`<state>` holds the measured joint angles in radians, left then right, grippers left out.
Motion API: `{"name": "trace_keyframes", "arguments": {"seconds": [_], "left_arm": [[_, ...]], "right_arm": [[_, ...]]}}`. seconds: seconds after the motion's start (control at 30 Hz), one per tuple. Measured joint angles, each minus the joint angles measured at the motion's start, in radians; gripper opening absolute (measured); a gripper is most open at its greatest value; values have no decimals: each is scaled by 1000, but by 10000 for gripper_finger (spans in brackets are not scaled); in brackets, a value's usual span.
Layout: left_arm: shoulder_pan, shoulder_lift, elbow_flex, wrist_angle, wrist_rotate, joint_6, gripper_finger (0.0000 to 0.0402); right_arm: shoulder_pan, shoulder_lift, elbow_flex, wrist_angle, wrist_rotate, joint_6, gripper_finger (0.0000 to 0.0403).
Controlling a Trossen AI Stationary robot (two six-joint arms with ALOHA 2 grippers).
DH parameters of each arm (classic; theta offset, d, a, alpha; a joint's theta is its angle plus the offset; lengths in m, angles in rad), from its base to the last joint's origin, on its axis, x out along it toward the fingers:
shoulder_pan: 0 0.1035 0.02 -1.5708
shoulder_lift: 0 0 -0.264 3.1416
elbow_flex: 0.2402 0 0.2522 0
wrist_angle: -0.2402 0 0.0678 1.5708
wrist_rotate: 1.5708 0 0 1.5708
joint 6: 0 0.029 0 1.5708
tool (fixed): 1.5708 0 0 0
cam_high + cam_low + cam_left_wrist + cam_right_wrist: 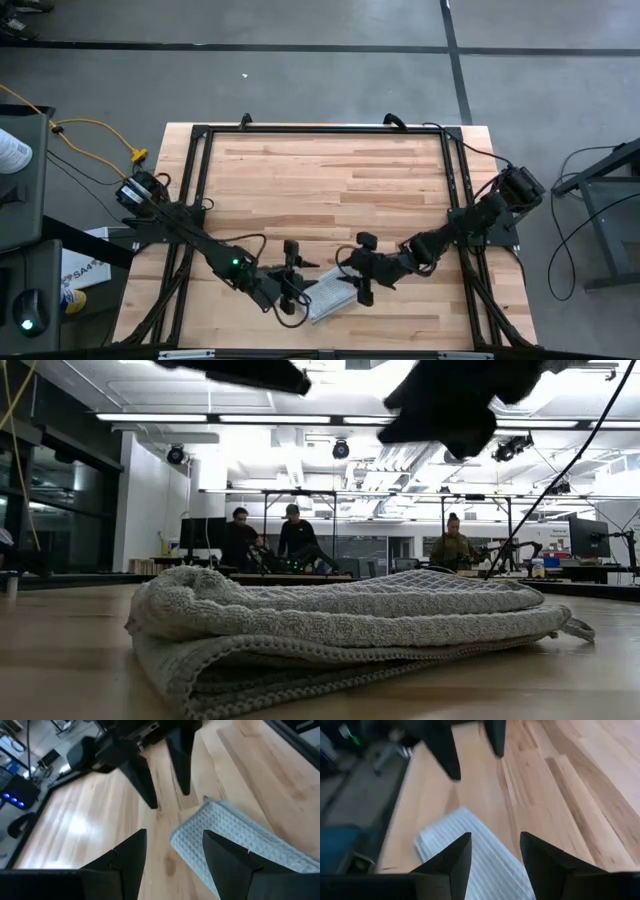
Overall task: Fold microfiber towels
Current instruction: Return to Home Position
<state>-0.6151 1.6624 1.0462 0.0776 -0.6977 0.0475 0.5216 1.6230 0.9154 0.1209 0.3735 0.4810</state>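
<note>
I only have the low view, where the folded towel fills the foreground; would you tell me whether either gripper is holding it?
Observer: No. The left wrist view shows the left gripper open above the microfiber towel, not gripping it.
Operator: And the right one?
Observer: The right gripper is open too, empty, over the towel.
Operator: Where on the table does it lie?
Observer: In the high view, close to the wooden table's edge at the picture's bottom, between the two arms.

My right gripper [495, 836]: fingers spread, nothing held, hovering over the folded ribbed towel [440, 832] on the wooden table [560, 785]; left gripper [476, 765] opposite, beyond the towel, fingers also apart
</note>
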Motion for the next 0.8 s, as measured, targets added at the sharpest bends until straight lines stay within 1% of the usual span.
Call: {"name": "trace_keyframes", "arguments": {"seconds": [0.17,0.27,0.37,0.53,0.6,0.7,0.8], "left_arm": [[0,-71,0,-23,-1,31,191],[0,-126,0,-86,-1,11,191],[0,-183,0,-154,-2,-51,191],[0,-301,-11,-358,-2,-208,191],[0,-355,-50,-379,0,-242,191],[-1,-450,-146,-366,13,-265,191],[0,-555,-243,-301,35,-271,191]], "right_arm": [[-28,-49,0,20,-95,44,161],[-33,-73,0,42,-139,16,161],[-33,-90,0,65,-160,-9,161],[-33,-172,0,74,-191,-18,161],[-33,-223,0,55,-200,-28,161],[-29,-308,0,36,-231,-72,161],[-25,-389,0,18,-283,-113,161]]}}
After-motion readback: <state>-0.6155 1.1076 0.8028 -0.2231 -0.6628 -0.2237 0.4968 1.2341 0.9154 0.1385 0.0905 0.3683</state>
